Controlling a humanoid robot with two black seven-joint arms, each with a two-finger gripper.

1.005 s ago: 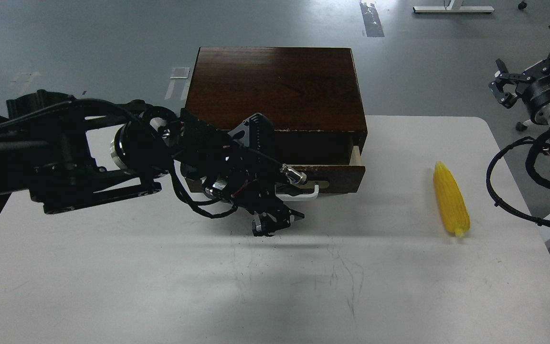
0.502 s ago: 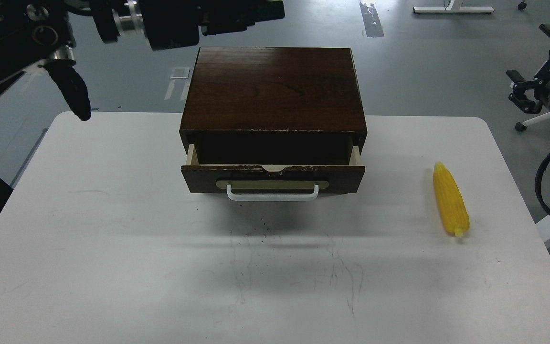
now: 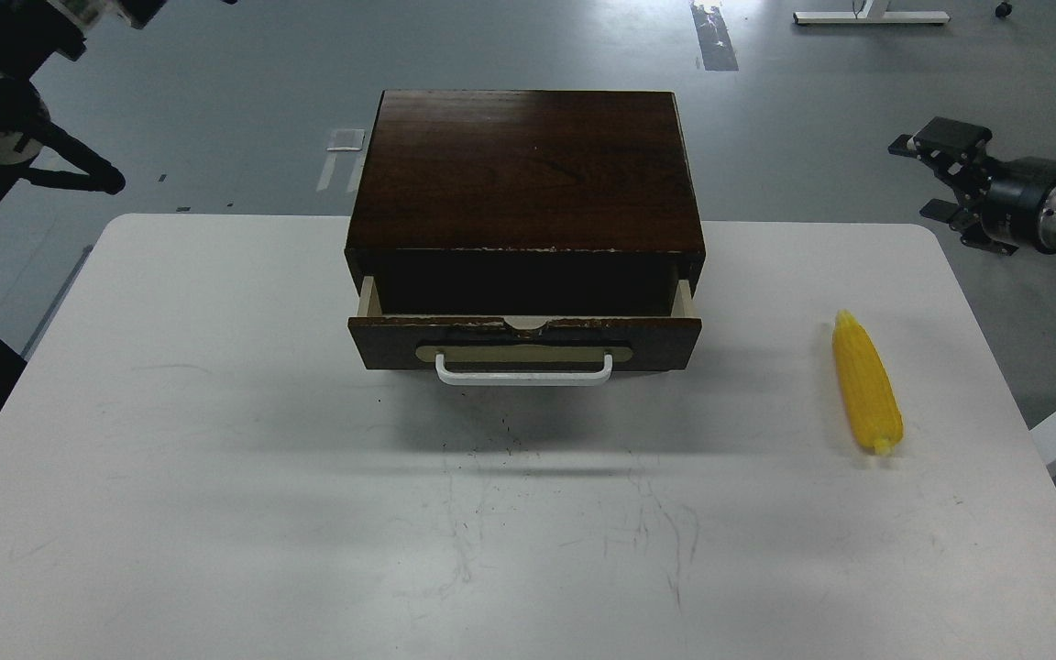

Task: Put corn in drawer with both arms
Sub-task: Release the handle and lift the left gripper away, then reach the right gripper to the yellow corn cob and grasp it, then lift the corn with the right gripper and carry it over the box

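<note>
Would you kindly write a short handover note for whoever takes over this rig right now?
Left gripper: not in view; only part of that arm shows at the top left.
Right gripper: empty, off the table's right edge; open or shut unclear.
Drawer: pulled partly open, nothing seen inside.
Corn: lying on the table, right of the drawer, untouched.
Done: drawer opened.
Left: pick up corn, place it in the drawer.

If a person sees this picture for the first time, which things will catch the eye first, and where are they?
First, the dark brown wooden box at the middle back of the white table, with its drawer pulled a little open. Next, the bright yellow corn, lying alone on the table's right side. The right gripper hangs beyond the table's far right corner.
</note>
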